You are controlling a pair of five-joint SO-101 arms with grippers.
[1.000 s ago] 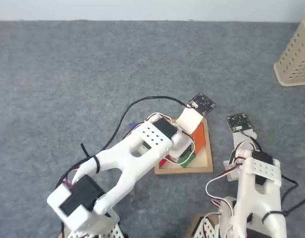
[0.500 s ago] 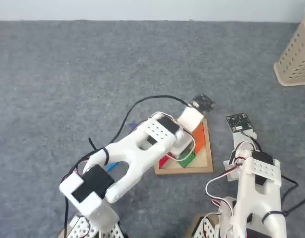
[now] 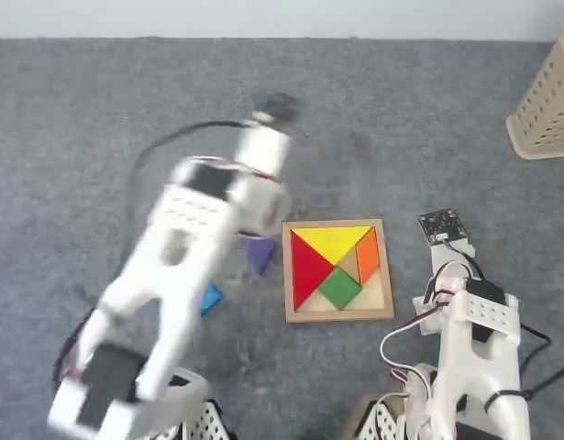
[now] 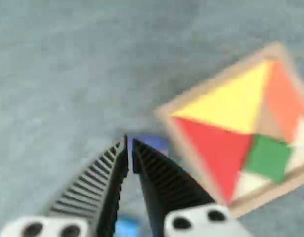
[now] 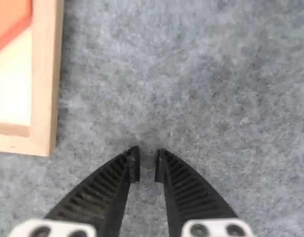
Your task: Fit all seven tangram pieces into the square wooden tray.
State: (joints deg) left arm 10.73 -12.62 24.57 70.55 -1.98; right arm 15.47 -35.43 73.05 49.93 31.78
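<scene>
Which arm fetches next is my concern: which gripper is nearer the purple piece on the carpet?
Left. The left gripper hovers just beside the purple piece; the right gripper is beyond the tray, on its far side from the piece.

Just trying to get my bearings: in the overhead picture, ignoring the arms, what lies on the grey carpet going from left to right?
blue piece → purple piece → square wooden tray → beige perforated container at the picture's edge.
</scene>
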